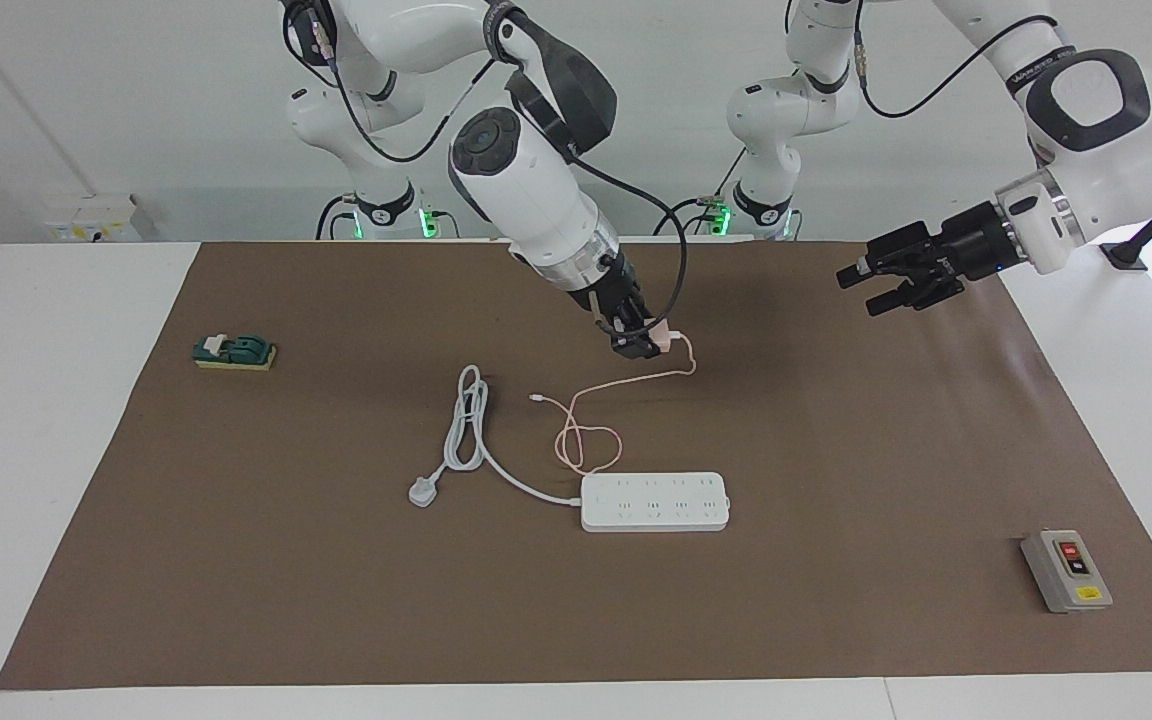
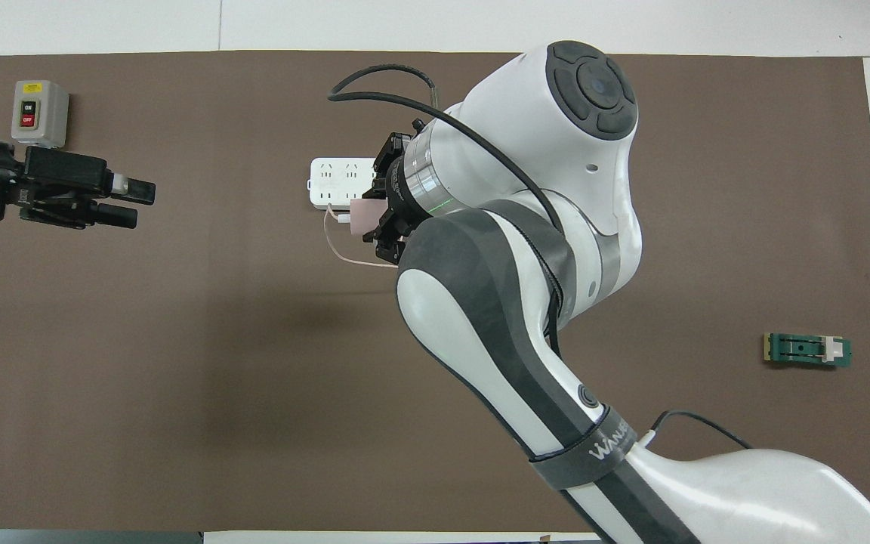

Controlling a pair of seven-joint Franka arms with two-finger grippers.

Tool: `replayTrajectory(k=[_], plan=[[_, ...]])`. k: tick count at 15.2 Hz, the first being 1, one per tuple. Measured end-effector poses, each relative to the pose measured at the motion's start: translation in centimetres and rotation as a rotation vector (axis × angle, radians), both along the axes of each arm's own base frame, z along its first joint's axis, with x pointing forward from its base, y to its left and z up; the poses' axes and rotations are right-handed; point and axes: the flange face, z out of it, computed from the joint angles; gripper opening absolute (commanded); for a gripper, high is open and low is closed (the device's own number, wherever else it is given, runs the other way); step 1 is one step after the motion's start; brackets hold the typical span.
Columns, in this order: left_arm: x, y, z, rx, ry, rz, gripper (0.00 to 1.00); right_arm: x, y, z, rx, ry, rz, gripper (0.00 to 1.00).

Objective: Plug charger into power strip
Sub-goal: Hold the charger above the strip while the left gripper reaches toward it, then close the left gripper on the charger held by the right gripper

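Note:
My right gripper [image 1: 639, 338] is shut on the charger [image 1: 663, 341], a small pale-pink cube, and holds it well above the brown mat. It also shows in the overhead view [image 2: 384, 219] with the charger [image 2: 363, 215]. The thin pink cable [image 1: 586, 440] trails from the charger down to the mat and loops up to the power strip [image 1: 654, 501]. The strip is long, flat and white and lies on the mat; in the overhead view the right arm hides most of the strip [image 2: 337, 181]. My left gripper [image 1: 894, 278] moves open and empty over the mat's left-arm end, and also shows in the overhead view [image 2: 121, 202].
The strip's thick white cord [image 1: 466, 420] coils to a grey-white plug [image 1: 423, 492] beside it. A grey box with red and black buttons [image 1: 1066, 570] stands at the left arm's end, farther from the robots. A green switch block [image 1: 234, 352] lies at the right arm's end.

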Motion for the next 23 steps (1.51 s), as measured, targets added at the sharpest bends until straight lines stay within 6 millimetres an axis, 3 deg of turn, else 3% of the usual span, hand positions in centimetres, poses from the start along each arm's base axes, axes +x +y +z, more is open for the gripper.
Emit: replayTrajectory(k=[6, 10, 13, 17, 23], plan=[[-0.8, -0.7, -6.5, -0.275, 0.055, 0.023, 1.0, 0.0, 0.0, 0.2, -0.003, -0.003, -0.004, 0.0], [-2.7, -1.8, -12.5, -0.419, 0.185, 0.034, 1.0, 0.0, 0.1, 0.3, 0.0, -0.007, -0.006, 0.0], [-4.2, -3.0, -15.6, -0.511, 0.251, 0.065, 1.0, 0.3, 0.1, 0.7, 0.013, -0.033, -0.018, 0.0], [-5.7, -6.2, -17.1, -0.571, 0.292, 0.076, 1.0, 0.3, 0.2, 0.9, 0.015, -0.038, -0.018, 0.0], [-5.1, -11.3, -16.2, -0.613, 0.218, 0.102, 1.0, 0.7, 0.0, 1.2, 0.055, -0.042, -0.045, 0.0]])
